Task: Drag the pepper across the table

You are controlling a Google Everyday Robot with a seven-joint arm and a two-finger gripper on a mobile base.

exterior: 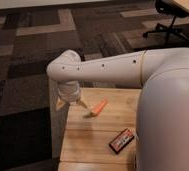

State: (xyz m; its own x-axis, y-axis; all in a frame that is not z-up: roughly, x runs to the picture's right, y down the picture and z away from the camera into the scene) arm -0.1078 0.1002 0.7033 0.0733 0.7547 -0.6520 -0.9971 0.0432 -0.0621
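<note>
Now gripper [71, 103] spread wide, just left of pepper [99, 106] on table [88, 142]; we judge pepper light, firm, smooth; pinch mid-body.

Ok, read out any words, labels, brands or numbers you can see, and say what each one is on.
Black-and-red packet: pale print on its face, too blurred to read.
Pepper, table, robot arm: no text visible.
Gripper, open over the table's edge near the pepper: no markings to read.
</note>
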